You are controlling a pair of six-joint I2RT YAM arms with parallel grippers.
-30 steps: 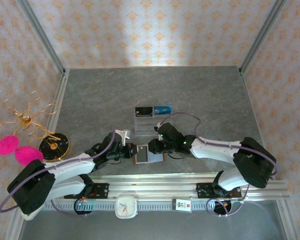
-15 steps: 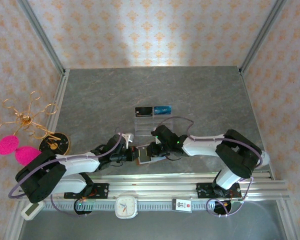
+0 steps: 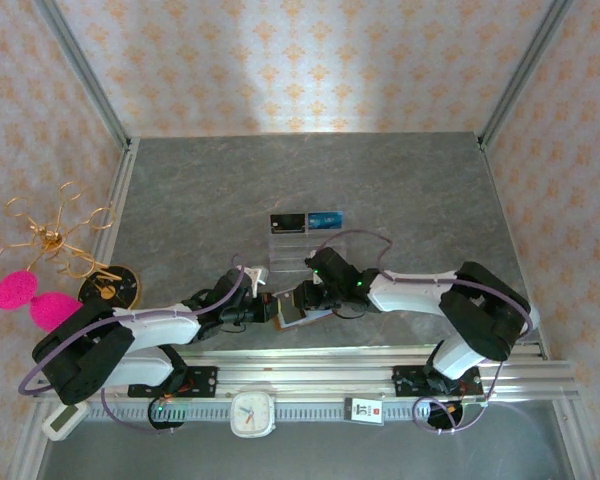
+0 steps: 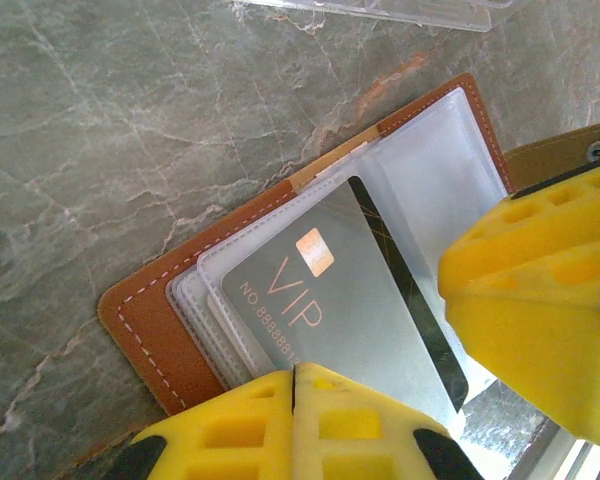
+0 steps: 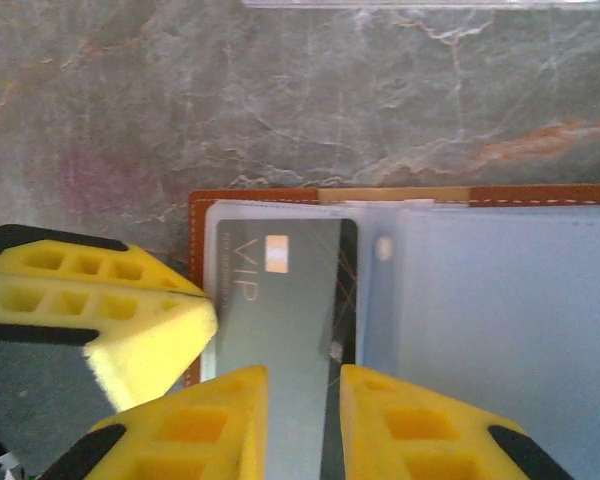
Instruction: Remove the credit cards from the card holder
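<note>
The card holder [image 4: 150, 325] lies spread open on the near middle of the table [image 3: 400, 190], between the two arms, with a grey credit card [image 5: 280, 300] marked VIP lying across its left half, partly out of the clear plastic sleeves [image 4: 430, 180]. The left gripper [image 4: 294, 385] has its pads pressed together at the card's left edge; whether anything is pinched between them cannot be told. The right gripper [image 5: 305, 400] hovers over the same card with its jaws slightly parted, clamping nothing. The likely trouble is crowding. Both grippers work the same small spot, so the foam tips may knock one another, or the card holder may drag along or fold shut if the card is pulled while the leather is not pinned. A thin, slick card could also slip from the pads or catch on a sleeve edge and bend. Other cards tucked beneath may slide out with it. The table is a smooth grey marbled sheet giving little friction, a clear stand [image 3: 298, 250] sits just beyond, and pale patterned wallpaper closes in the cell on three sides.
</note>
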